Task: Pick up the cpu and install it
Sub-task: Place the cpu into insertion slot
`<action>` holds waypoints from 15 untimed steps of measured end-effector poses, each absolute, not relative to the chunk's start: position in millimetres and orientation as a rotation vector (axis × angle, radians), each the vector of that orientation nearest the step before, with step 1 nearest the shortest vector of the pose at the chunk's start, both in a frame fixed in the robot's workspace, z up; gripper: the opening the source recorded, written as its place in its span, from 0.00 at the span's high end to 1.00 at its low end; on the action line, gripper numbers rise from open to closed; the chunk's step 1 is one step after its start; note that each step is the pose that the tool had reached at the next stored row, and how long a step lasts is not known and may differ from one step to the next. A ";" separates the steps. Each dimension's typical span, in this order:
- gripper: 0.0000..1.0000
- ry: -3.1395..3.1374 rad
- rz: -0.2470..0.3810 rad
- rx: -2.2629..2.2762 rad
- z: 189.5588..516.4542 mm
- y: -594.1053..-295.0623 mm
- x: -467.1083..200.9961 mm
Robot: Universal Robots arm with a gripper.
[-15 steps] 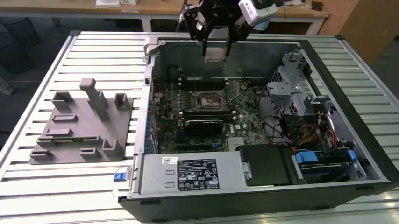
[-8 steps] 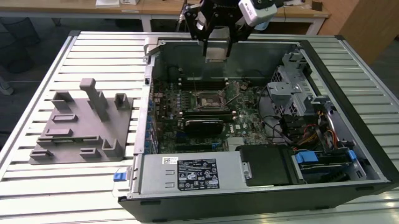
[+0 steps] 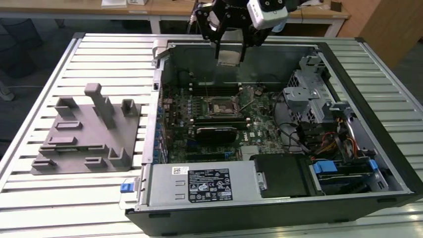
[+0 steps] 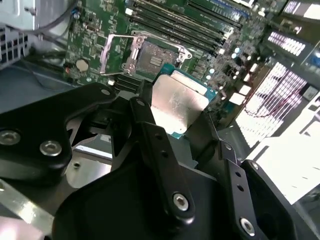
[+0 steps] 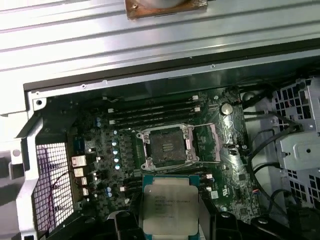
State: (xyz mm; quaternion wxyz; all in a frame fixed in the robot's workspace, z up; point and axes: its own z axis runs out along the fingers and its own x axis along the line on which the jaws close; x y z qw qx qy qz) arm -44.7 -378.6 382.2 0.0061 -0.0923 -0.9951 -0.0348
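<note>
My gripper (image 3: 229,53) hangs over the far part of the open computer case (image 3: 370,74), shut on the cpu (image 3: 229,57), a small flat square chip with a pale silver top. In both wrist views the cpu (image 4: 180,102) (image 5: 169,205) sits clamped between the black fingers (image 4: 150,130), held well above the motherboard. The black square socket (image 3: 218,105) (image 4: 150,60) (image 5: 167,146) lies below it, its metal frame swung open and its bed bare. The chip is apart from the socket, with air between them.
A grey moulded holder block (image 3: 86,134) stands on the slatted table (image 3: 99,59) at the exterior view's left. Memory slots (image 5: 150,112), a drive cage (image 3: 310,94), cables (image 3: 330,144) and the power supply (image 3: 205,186) crowd the case around the socket.
</note>
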 end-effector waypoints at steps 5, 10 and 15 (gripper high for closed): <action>0.47 -3.101 -0.110 -0.429 381.4 -378.6 -44.7; 0.47 -3.083 -0.110 -0.564 380.7 -378.6 -44.7; 0.47 -3.058 -0.111 -0.698 380.1 -378.6 -44.8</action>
